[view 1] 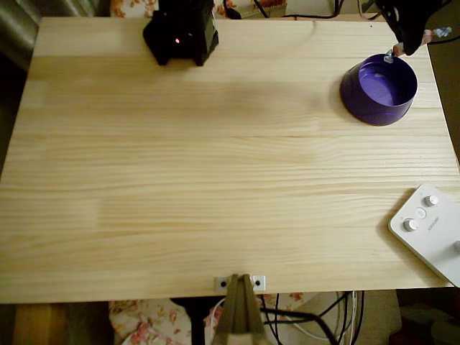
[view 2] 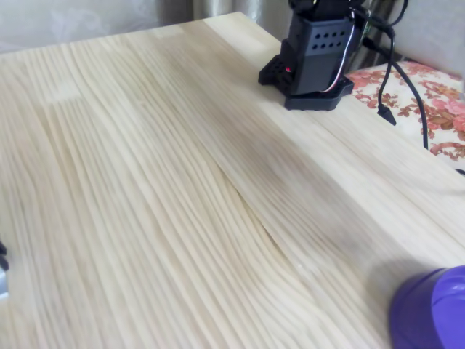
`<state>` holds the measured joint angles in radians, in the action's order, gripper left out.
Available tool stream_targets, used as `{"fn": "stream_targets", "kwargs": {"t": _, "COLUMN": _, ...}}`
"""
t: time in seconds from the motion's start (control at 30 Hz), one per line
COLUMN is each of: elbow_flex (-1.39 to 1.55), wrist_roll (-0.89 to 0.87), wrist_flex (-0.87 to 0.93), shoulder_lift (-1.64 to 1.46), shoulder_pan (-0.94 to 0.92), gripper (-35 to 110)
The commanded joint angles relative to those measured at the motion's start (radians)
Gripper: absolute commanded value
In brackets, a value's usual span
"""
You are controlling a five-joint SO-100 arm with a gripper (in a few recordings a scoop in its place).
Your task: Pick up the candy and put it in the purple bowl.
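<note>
A: Where is the end effector (view 1: 411,43)?

B: In the overhead view it hangs at the worktop's (view 1: 215,180) far right corner, a dark shape just beyond the bowl's (view 1: 379,90) far rim.

A: Are its fingers apart or together?

B: Nearly together. A small pale, pinkish thing pokes out at its right side, and another pale bit sits just at the bowl's far rim. Either may be the candy, but both are too small and blurred to be sure.

A: And the bowl?

B: It stands upright near the far right corner, its glossy inside bare as far as the overhead view shows. In the fixed view it (view 2: 432,309) is cut off at the lower right corner of the picture.

A: Anything else?

B: The arm's black base (view 1: 181,32) sits at the far edge, left of the middle, with a red light on it. A white box (view 1: 431,230) with round knobs lies at the near right corner.
</note>
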<state>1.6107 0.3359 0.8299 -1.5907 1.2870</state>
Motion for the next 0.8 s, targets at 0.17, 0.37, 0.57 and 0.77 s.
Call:
{"fn": "stream_targets", "kwargs": {"t": 0.17, "elbow_flex": -0.094, "wrist_roll": 0.008, "wrist_flex": -0.018, "shoulder_lift": 0.049, "shoulder_pan": 0.021, "gripper": 4}}
{"fn": "stream_targets", "kwargs": {"t": 0.37, "elbow_flex": -0.087, "wrist_roll": 0.012, "wrist_flex": -0.025, "shoulder_lift": 0.061, "shoulder_pan": -0.006, "gripper": 12}}
{"fn": "stream_targets", "kwargs": {"t": 0.57, "elbow_flex": -0.069, "wrist_roll": 0.015, "wrist_flex": -0.028, "shoulder_lift": 0.044, "shoulder_pan": -0.021, "gripper": 15}}
{"fn": "stream_targets", "kwargs": {"t": 0.77, "elbow_flex": -0.074, "wrist_roll": 0.015, "wrist_flex": 0.009, "shoulder_lift": 0.014, "shoulder_pan": -0.026, "gripper": 1}}
